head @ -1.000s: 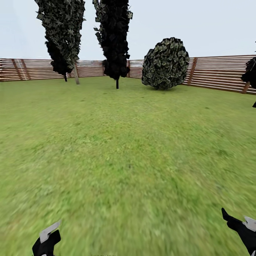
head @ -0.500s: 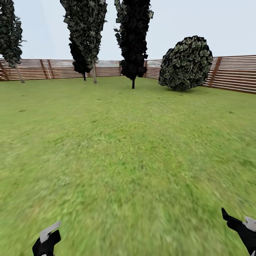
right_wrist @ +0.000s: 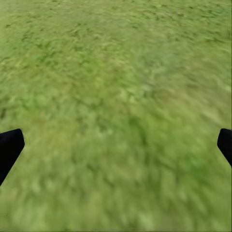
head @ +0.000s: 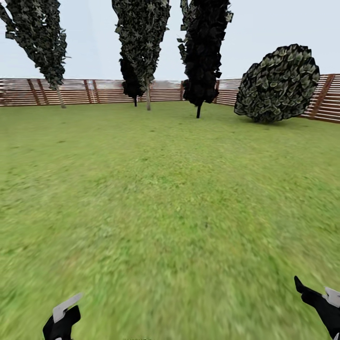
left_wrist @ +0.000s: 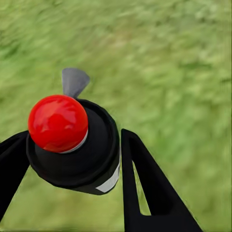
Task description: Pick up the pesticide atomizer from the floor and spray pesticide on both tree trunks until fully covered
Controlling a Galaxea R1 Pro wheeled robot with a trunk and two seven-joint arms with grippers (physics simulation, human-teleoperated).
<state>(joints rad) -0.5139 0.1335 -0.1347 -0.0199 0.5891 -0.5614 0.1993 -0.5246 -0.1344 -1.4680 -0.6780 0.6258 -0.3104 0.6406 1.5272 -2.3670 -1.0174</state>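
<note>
Wide green lawn (head: 170, 198), the garden floor, runs out to a brown slat fence (head: 104, 90) along the far edge. Tall trees stand near that far edge. One with a pale trunk is at far left (head: 38, 38) and another is left of centre (head: 141, 38). A black thin-trunked tree (head: 203, 47) stands right of them. A round leafy bush (head: 278, 85) sits toward the far right corner. No pesticide speckles are visible on any trunk; at this range I cannot tell which trees are the targets.

The left tool (head: 61, 323) is low at the near-left edge of the head view, and the right tool (head: 321, 304) is at near right. The right tool's fingers are spread wide over bare grass and hold nothing.

The pesticide atomizer (left_wrist: 72, 145), a black body with a red cap, sits between the left tool's fingers, which appear clamped on its sides. It is off the floor, so pickup looks done.

Key relation: the trees are well apart from the held atomizer, ahead and mostly to its right. Its long axis runs roughly along the left tool's fingers, out over the grass. The left arm is the spraying arm, and a drive-up is needed first.

Versus earlier: trees, bush and fence have all slid rightward in the head view, so the camera has turned left. The far-left pale-trunked tree is newly well in frame. Both tools sit in the same spots in the view.
</note>
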